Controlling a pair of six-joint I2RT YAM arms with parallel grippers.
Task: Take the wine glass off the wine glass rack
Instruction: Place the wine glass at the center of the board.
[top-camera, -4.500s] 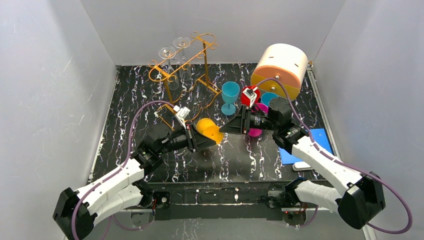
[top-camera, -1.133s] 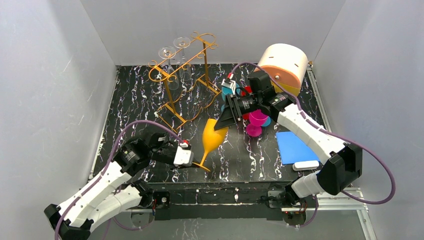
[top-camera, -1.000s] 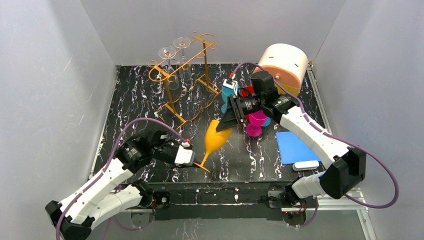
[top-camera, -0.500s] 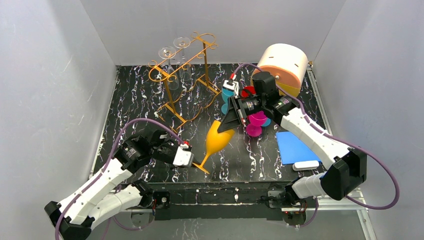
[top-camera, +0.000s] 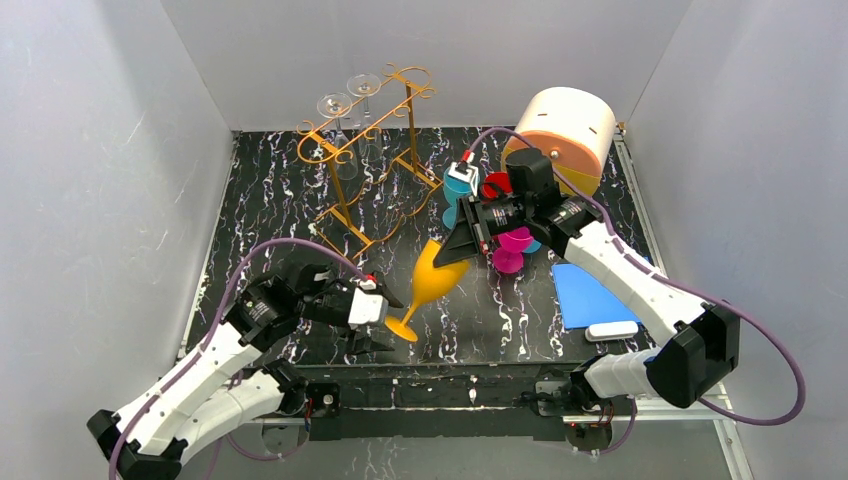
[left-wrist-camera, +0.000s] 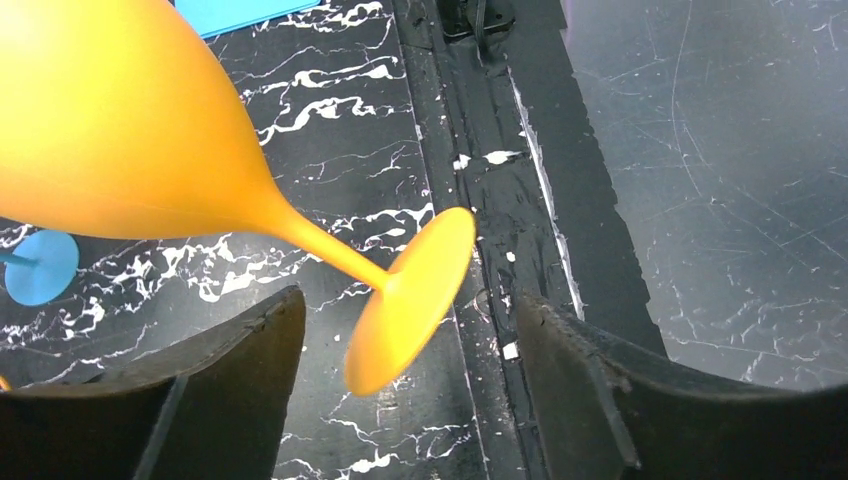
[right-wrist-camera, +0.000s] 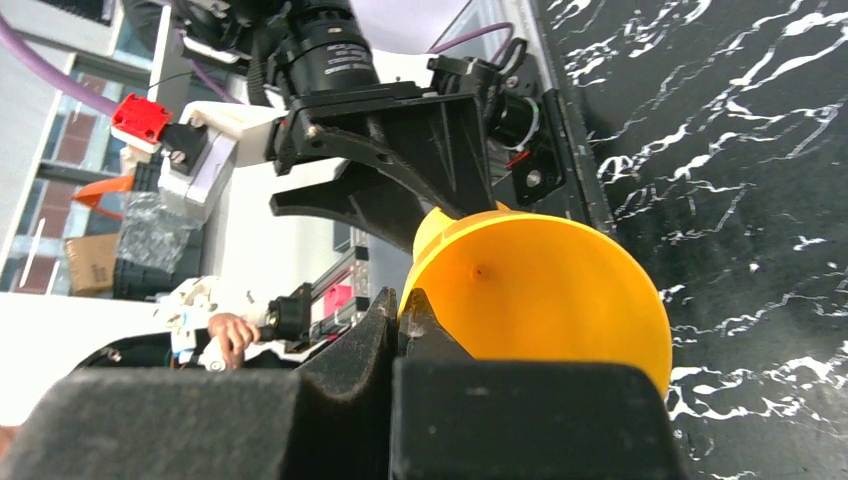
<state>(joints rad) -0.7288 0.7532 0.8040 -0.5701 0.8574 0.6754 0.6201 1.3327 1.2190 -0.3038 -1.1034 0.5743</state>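
Rim of orange wine glass (top-camera: 432, 280) looks pinched in right hand (right-wrist-camera: 398, 312), tips blurred; left hand (left-wrist-camera: 407, 303) gapes round its foot.

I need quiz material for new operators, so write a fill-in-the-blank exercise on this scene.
1. The right gripper is shut on the rim of the ____ wine glass.
2. The left gripper stands ____ around that glass's foot.
3. ____ clear glasses hang on the wine glass rack.
4. A flat blue mat lies on the ____ side of the table.

Missing words: orange; open; Two; right.
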